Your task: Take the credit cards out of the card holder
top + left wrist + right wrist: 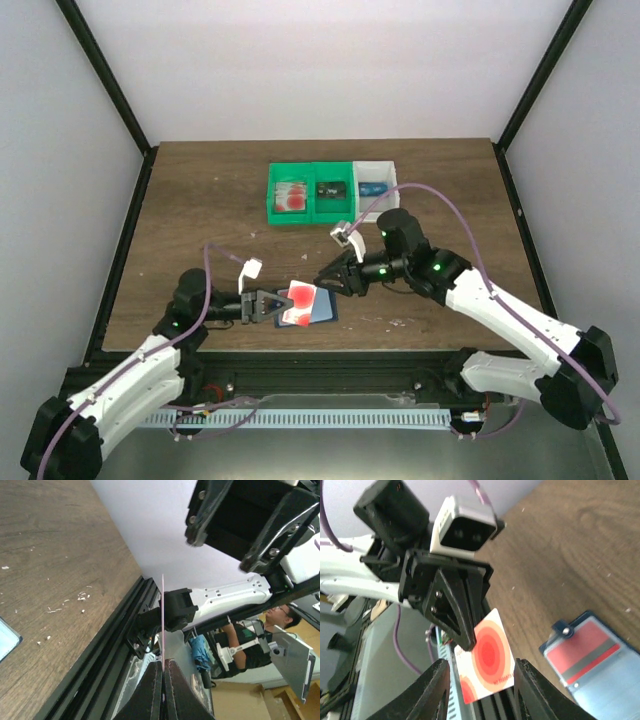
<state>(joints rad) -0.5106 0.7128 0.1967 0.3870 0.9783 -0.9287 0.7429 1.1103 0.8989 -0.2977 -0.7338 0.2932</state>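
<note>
Two arms lean inward, high over the brown wooden table (200, 210), and meet above the navy-blue folding card holder (322, 313). The left gripper (270, 305) is pinched tight on one end of a red-and-white plastic credit card (487, 657) held high above the holder. The right gripper (328, 282) faces it, fingers parted either side of the card, gaps showing. The holder lies open near the table's front edge with a second red card (582, 652) in its pocket. Bare wood stretches behind it to the green and white bins (300, 195).

Both arms reach inward, high, wrists facing — left gripper (283, 303) clamped on a credit card (301, 296), right gripper (324, 281) parted.
</note>
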